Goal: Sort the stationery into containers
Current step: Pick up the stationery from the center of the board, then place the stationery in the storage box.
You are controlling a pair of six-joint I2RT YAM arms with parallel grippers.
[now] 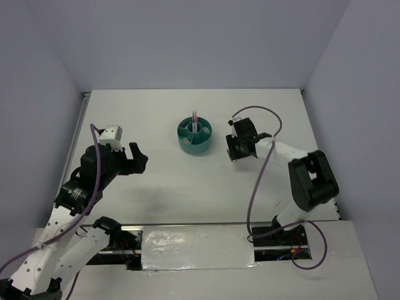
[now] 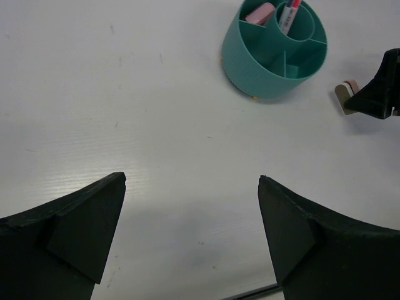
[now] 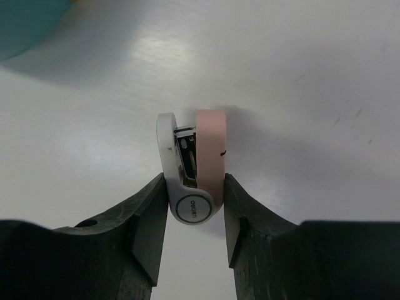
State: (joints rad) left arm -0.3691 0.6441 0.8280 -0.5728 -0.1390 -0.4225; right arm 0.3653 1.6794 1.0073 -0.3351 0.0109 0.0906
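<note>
Pink-and-white piece [image 3: 194, 164], rounded, metal inside, pinched by right claw [image 3: 194, 186]

a round teal organiser [image 1: 192, 148] stands on the desk [image 1: 162, 187], a central cup ringed by divided compartments. a pink-red pen [image 2: 288, 14] stands in the cup, and a pink eraser [image 2: 259, 12] lies in an outer compartment. just beside the organiser, a small pink-white piece [image 3: 194, 165] sits on edge, pinched by the right hand [image 3: 195, 187].
</note>
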